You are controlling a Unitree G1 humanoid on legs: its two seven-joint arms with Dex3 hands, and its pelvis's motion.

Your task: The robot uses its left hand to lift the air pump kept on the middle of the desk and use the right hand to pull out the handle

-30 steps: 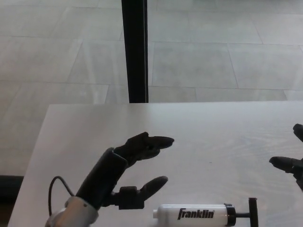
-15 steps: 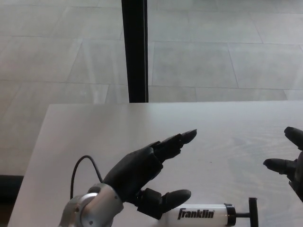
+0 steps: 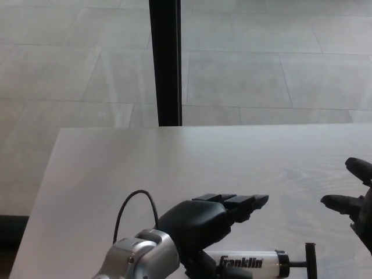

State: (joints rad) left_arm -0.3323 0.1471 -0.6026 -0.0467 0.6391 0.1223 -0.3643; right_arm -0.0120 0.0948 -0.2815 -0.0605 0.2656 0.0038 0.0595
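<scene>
The air pump [image 3: 256, 263] lies flat near the table's front edge, a white tube lettered "Franklin" with a black collar and a black T-handle [image 3: 310, 259] pointing right. My left hand [image 3: 212, 221] hovers over the tube's left end and hides it; its fingers stretch out to the right, apart, and I cannot see any of them pressing on the tube. At the right edge my right hand [image 3: 353, 197] stands open, above and to the right of the handle, only partly in view.
The white table [image 3: 174, 163] reaches back to its far edge, with a tiled floor behind. A black vertical post [image 3: 165, 61] stands behind the table's back edge. A thin black cable [image 3: 136, 200] loops up from my left wrist.
My left hand has swung right and down over the pump's left end, its fingers levelling out. The right hand has drifted slightly left. The pump has not moved.
</scene>
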